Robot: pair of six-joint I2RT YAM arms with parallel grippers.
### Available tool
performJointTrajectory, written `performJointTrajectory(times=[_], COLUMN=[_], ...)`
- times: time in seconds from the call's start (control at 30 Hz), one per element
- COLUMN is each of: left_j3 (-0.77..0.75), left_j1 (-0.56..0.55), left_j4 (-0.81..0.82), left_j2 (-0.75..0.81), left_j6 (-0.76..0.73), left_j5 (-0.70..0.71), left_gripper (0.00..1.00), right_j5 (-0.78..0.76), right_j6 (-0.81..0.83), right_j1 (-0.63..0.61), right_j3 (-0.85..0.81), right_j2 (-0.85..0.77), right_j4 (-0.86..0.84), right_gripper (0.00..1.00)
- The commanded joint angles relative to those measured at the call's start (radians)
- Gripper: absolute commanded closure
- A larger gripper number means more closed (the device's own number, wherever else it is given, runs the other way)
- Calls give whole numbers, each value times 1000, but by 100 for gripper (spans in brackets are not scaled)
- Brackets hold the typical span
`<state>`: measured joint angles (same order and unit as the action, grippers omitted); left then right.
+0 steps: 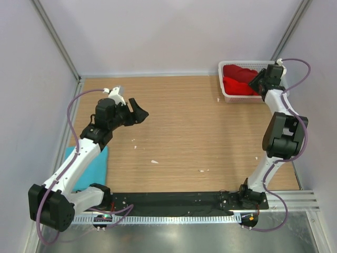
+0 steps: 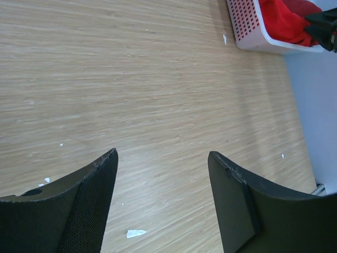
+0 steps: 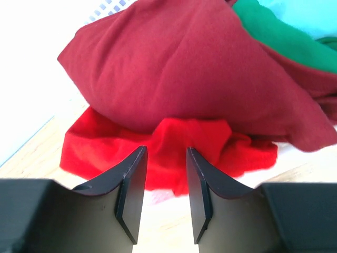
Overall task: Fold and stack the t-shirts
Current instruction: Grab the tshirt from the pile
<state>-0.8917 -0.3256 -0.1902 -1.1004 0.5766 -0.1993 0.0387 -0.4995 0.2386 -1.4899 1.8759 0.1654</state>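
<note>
Bright red t-shirts [image 1: 238, 79] lie heaped in the white lattice basket [image 1: 227, 97] at the back right. My right gripper [image 1: 256, 83] hangs over that basket. In the right wrist view it [image 3: 166, 149] is open, its jaws a narrow gap apart, tips just short of a bright red shirt [image 3: 105, 153]. A dark red shirt [image 3: 179, 68] lies on top of that one, with a green shirt [image 3: 284, 42] and pale blue cloth [image 3: 308, 13] behind. My left gripper [image 1: 139, 112] is open over bare wood at the left [image 2: 162, 153]. A turquoise shirt [image 1: 89, 163] lies flat under the left arm.
The basket [image 2: 247, 31] stands against the right wall at the table's far corner. Small white scraps [image 1: 154, 161] dot the wooden tabletop [image 1: 184, 132]. A black strip [image 1: 174, 203] with the arm bases runs along the near edge. Walls close in the left, back and right.
</note>
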Motion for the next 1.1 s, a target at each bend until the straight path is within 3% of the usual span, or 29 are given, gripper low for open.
performJointTrajectory(times=[0.0,0.13,0.23,0.5,0.67,0.8,0.9,1.07], left_j3=[-27,-27,-16,-21,-16,-7,-10,-15], left_j1=[2,2,2,0,2,2,2,2], left_j4=[-6,-20,-17,-29,-45,-43,-55,-78], left_j2=[5,10,13,27,33,39,45,57], left_j6=[12,20,46,52,49,57,57,55], left_j5=[-61,-74,-89,-103,-101,-100,-109,-111], left_gripper=[30,30,31,34,34,34,34,34], right_j5=[-8,-101,-157,-154,-125,-82,-68,-77], right_j6=[-8,47,75,101,116,113,93,91], right_j1=[2,2,1,-1,-16,-27,-36,-50], right_j3=[-63,-82,-56,-27,-55,-85,-110,-185], right_j2=[11,-1,-17,11,52,95,124,141], right_j4=[-1,80,97,83,98,68,40,72], right_gripper=[57,50,51,53,42,43,52,88])
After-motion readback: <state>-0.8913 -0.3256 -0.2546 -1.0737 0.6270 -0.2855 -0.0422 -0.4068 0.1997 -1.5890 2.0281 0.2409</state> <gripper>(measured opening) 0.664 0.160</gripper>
